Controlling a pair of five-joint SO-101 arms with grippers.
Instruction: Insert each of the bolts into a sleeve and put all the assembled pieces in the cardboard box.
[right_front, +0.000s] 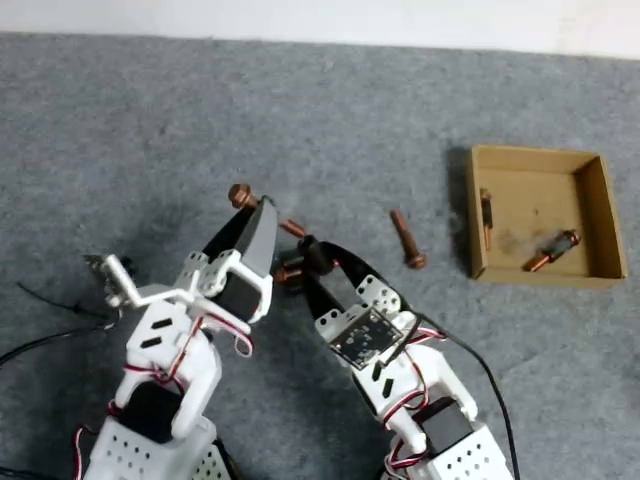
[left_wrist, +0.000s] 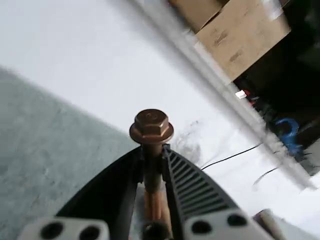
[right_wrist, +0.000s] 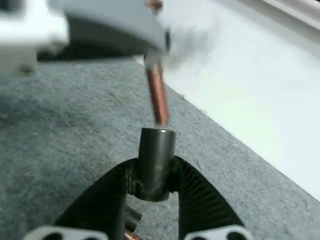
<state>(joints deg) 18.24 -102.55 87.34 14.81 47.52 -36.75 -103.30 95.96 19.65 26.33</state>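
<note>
**On the desk (right_front: 120, 120): bolt poised over sleeve**

High view: the left gripper (right_front: 258, 208) and right gripper (right_front: 306, 252) sit close together. A loose bolt (right_front: 407, 240) lies near the cardboard box (right_front: 470, 215), which contains two pieces (right_front: 553, 250).
Left wrist view: the left gripper is clamped on a held bolt (left_wrist: 151, 127).
Right wrist view: the right gripper is clamped on a sleeve (right_wrist: 156, 155), with the held bolt's tip just above its mouth.
</note>
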